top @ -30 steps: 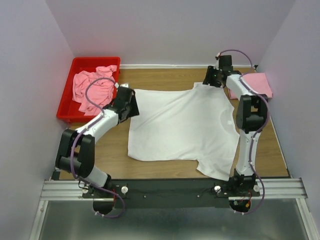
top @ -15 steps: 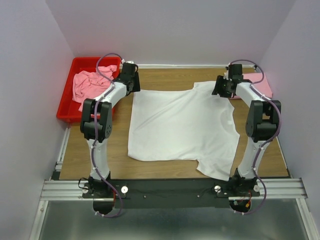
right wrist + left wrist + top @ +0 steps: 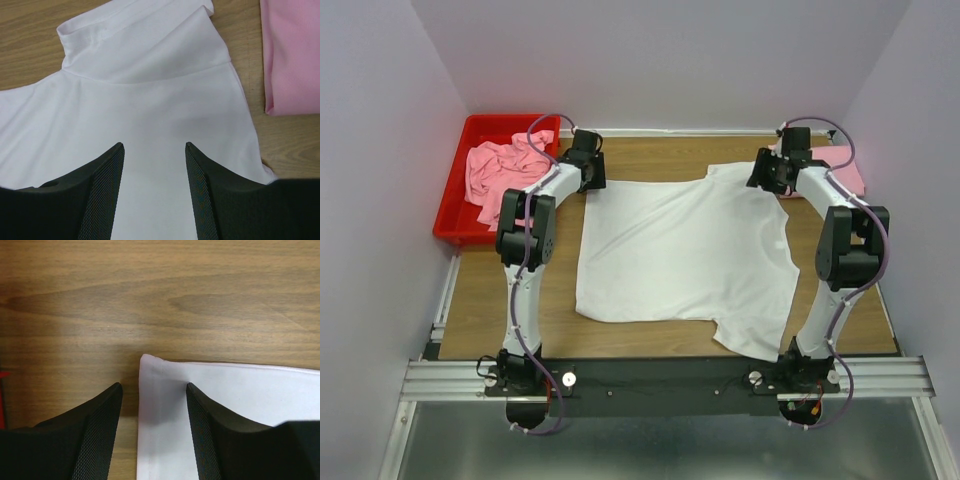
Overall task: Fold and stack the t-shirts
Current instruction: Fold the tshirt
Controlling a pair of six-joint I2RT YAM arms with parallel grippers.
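Observation:
A white t-shirt (image 3: 680, 255) lies spread flat on the wooden table. My left gripper (image 3: 588, 172) is open at the shirt's far left corner. In the left wrist view its fingertips (image 3: 154, 386) straddle the side edge of the white t-shirt (image 3: 240, 405), one finger over wood and one over cloth. My right gripper (image 3: 770, 172) is open over the far right shoulder, beside the sleeve. In the right wrist view its fingertips (image 3: 154, 145) hover above the white t-shirt (image 3: 150, 90), holding nothing. Crumpled pink t-shirts (image 3: 505, 170) fill the bin. A folded pink t-shirt (image 3: 292, 55) lies at the far right.
The red plastic bin (image 3: 455, 215) stands at the far left, close to the left arm. The folded pink t-shirt (image 3: 848, 172) sits just behind the right arm's forearm. Grey walls close in the table on three sides. Bare wood (image 3: 150, 290) lies beyond the shirt's far edge.
The left arm has swung away from the shirt's left side up to its far left corner. The right gripper has shifted slightly rightward and nearer, over the shoulder. The shirt has not moved.

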